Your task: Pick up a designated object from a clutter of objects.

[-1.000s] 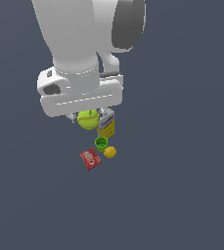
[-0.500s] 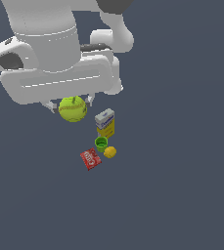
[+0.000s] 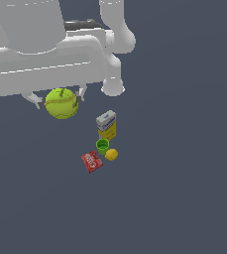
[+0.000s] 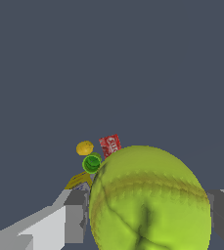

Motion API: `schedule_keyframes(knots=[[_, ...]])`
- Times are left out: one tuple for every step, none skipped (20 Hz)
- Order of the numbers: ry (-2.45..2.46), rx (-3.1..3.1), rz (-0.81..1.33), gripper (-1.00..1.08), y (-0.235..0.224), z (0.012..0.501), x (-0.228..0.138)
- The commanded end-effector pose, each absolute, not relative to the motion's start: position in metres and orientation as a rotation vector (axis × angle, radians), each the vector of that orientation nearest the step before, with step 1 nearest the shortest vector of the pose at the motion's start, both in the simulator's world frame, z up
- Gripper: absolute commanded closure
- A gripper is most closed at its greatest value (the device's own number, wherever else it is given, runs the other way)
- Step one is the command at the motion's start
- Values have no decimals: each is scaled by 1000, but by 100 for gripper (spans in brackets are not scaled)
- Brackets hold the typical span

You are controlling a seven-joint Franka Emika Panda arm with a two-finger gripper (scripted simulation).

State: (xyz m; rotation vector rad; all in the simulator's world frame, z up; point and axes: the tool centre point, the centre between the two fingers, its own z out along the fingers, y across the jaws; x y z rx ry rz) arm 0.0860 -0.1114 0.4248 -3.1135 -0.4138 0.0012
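My gripper point(image 3: 59, 101) is shut on the yellow-green tennis ball point(image 3: 61, 103), held high above the floor on the exterior view's left. In the wrist view the tennis ball point(image 4: 150, 200) fills the space between the two grey fingers point(image 4: 75, 215). The rest of the clutter lies below: a white-and-yellow box point(image 3: 106, 125), a green cup point(image 3: 102, 146), an orange-yellow ball point(image 3: 111, 155) and a flat red packet point(image 3: 91, 161). The wrist view shows the cup point(image 4: 91, 163), the small ball point(image 4: 84, 147) and the packet point(image 4: 110, 145) far beneath the held ball.
The arm's large white body point(image 3: 45, 49) covers the upper left of the exterior view. Plain dark grey floor point(image 3: 184, 188) surrounds the small group of objects.
The gripper has risen and moved toward the exterior view's left with the tennis ball in it, away from the box. The other objects have stayed put.
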Motion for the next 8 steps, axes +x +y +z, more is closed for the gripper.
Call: schedule_keyframes(knots=[[-414, -3114, -1, 108, -113, 431, 88], [-414, -3114, 0, 108, -114, 432, 89], [-414, -3114, 0, 108, -114, 433, 90], [-414, -3114, 0, 108, -114, 434, 90], [-414, -3114, 0, 108, -115, 434, 91], [-414, -3114, 0, 108, -115, 435, 91], [-414, -3114, 0, 108, -115, 435, 91], [-414, -3114, 0, 108, -115, 435, 91]])
